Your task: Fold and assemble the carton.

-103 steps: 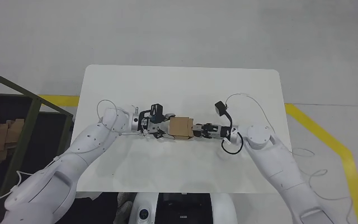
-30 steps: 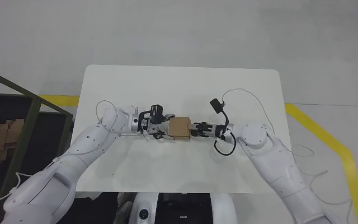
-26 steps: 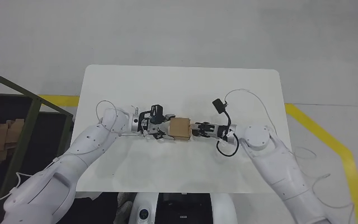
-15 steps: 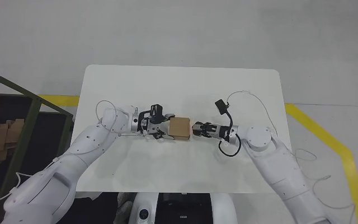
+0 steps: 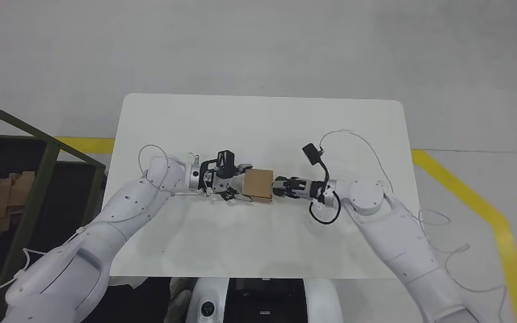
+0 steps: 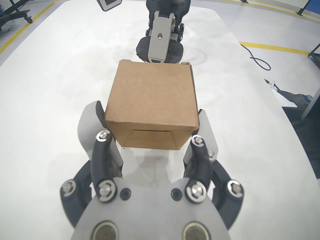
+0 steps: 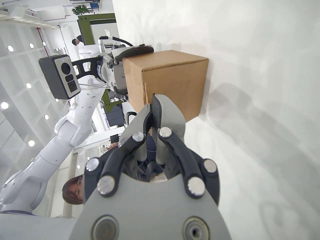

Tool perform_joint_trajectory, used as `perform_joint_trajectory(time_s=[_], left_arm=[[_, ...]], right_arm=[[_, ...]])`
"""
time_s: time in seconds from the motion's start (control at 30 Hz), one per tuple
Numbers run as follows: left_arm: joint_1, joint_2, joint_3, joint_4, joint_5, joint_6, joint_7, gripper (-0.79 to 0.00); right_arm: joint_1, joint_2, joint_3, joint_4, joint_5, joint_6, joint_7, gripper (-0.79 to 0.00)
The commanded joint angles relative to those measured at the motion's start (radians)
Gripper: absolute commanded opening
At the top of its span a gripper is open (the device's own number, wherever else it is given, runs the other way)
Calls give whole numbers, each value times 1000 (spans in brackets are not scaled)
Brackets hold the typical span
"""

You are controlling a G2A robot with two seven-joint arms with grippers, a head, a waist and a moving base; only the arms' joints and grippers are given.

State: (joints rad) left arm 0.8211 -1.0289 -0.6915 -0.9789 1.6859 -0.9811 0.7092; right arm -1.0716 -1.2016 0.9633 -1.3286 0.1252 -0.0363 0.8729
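We are judging the step in hand to be the closing of one end of the carton (image 5: pixel 260 185), with one arm bracing and the other pressing. On the left, the left gripper (image 6: pixel 150 116) is lying low over the white table (image 5: pixel 170 121). Its jaws are clasping the carton's nearer end, one on each side wall, and so steadying it. In the middle of the table the brown carton is sitting flat on its base, squared up into a box with its top panel level. On the right, the right gripper (image 7: pixel 153 106) is standing at the opposite end with its jaws pressed together on nothing. Their shared tip is seeming to touch the end face just beside a flap edge that is standing slightly proud near one corner. We are reckoning that the next move calls for a short, straight push from the right, along the line between the two grippers, to seat that flap flush. The left grip would be resisting it without crushing the thin walls, since too hard a push may skid or buckle the box. The carton is looking nearly cubic, so we are finding no clear long axis. Its end-to-end axis is running across the table from one gripper to the other, with one end facing each wrist. The end toward the left wrist is showing a slit and creases, and we cannot tell whether it is closed or open.
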Motion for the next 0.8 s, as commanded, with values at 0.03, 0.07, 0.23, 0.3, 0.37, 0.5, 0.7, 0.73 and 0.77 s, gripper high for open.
perform_joint_trajectory(time_s=[0.03,0.07,0.23,0.3,0.37,0.5,0.7,0.73,0.77], left_arm=[[0,0,0,-1,0,0,0,-179],[0,0,0,-1,0,0,0,-175],[-1,0,-3,2,-2,-1,0,-154],[-2,-1,-2,1,-3,-1,-2,-89],[-2,-2,0,-3,-6,-1,-3,0],[0,0,-1,-12,4,6,7,0],[21,27,-10,-39,15,-18,112,0],[24,34,-16,-48,4,-14,116,0],[28,42,-23,-59,-9,-8,121,0]], right_arm=[[7,-3,-6,4,1,-1,-2,-785],[8,-3,-5,6,-1,-2,-4,-785],[-15,6,23,-9,-9,-4,-22,-785],[-34,12,44,-26,-11,-6,-30,-742],[-55,18,66,-47,-14,-7,-39,-536],[-95,30,102,-96,-22,-15,-52,0],[-140,41,142,-148,-31,-44,-69,0],[-146,43,148,-155,-32,-50,-73,0],[-152,44,153,-161,-34,-57,-77,0]])
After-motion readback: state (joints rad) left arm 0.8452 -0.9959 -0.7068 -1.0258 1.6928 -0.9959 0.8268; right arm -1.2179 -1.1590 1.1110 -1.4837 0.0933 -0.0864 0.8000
